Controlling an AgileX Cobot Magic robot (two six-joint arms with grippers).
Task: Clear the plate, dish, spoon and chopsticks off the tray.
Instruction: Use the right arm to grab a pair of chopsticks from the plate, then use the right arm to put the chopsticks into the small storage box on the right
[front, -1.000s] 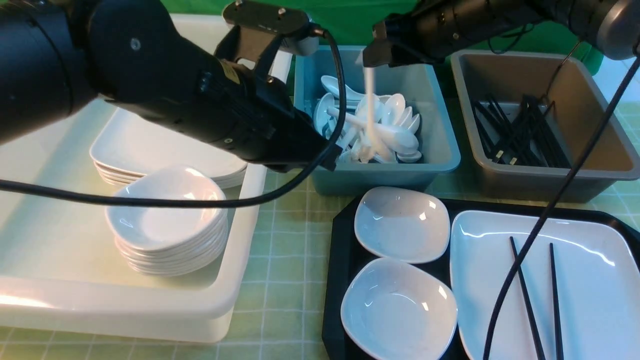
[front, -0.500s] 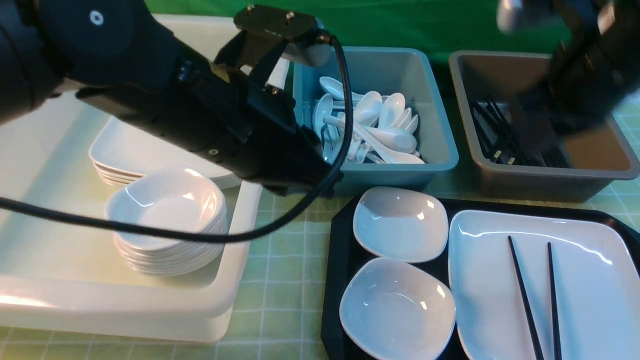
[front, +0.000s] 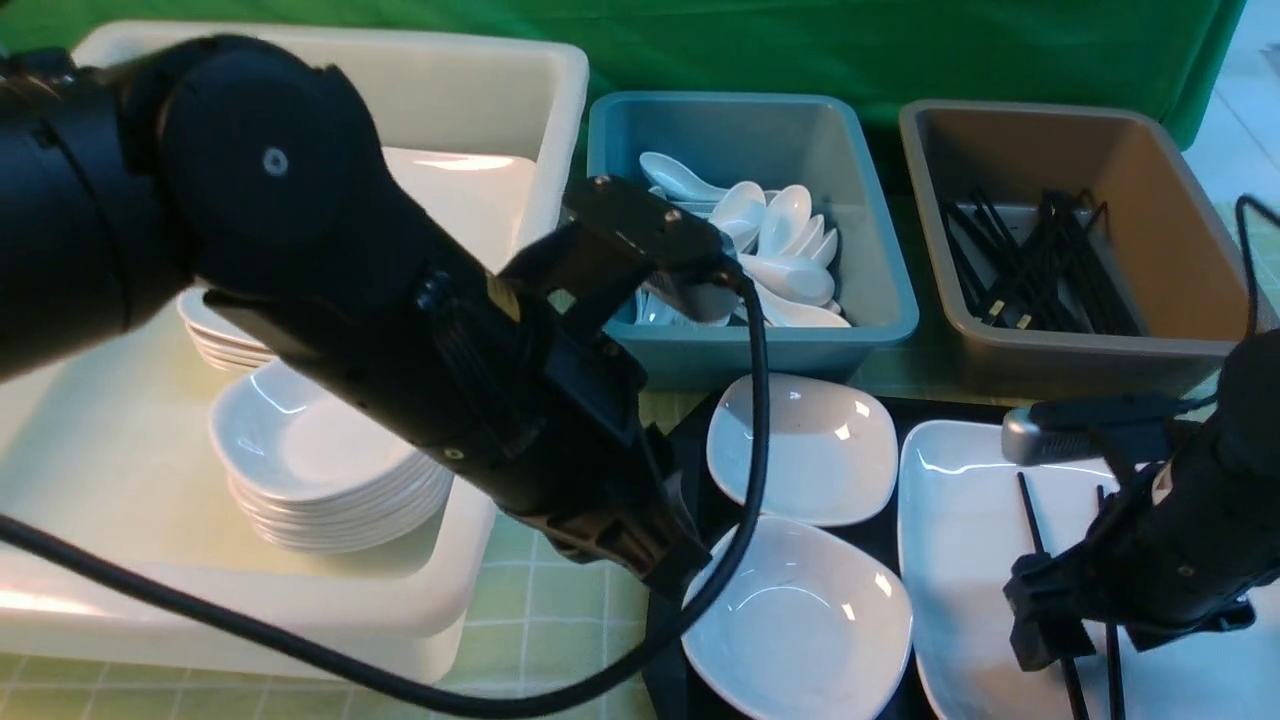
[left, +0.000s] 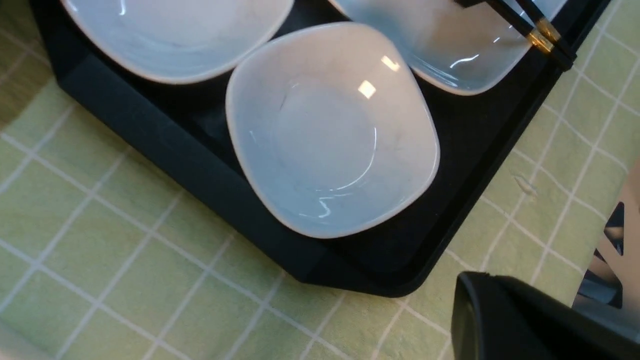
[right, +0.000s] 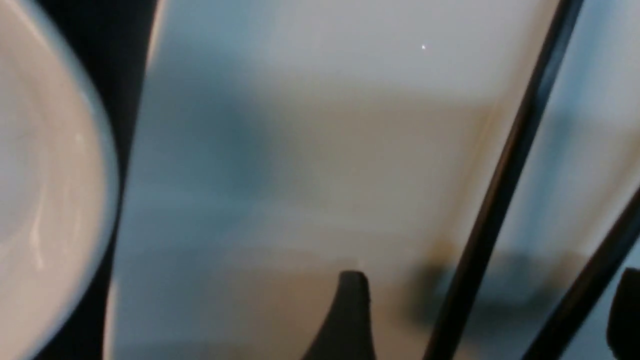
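The black tray (front: 690, 470) holds two small white dishes, one far (front: 800, 450) and one near (front: 800, 620), and the large white plate (front: 960, 520). The black chopsticks (front: 1030, 515) lie on the plate. No spoon lies on the tray. My right gripper (front: 1070, 640) is low over the plate. In the right wrist view it (right: 487, 320) is open, with both chopsticks (right: 505, 175) between its fingers. My left arm (front: 450, 380) reaches to the tray's left edge. The left wrist view shows the near dish (left: 330, 130) and only one black finger (left: 500, 320).
A white tub (front: 500, 100) at the left holds stacked plates and a stack of dishes (front: 320, 450). A teal tub (front: 880, 300) holds several white spoons (front: 780, 270). A brown tub (front: 1100, 350) holds black chopsticks. The left arm's cable (front: 750, 480) loops over the tray.
My right gripper let a white spoon go into the teal tub, then swung down over the plate and chopsticks. My left arm moved down and right to the tray's edge.
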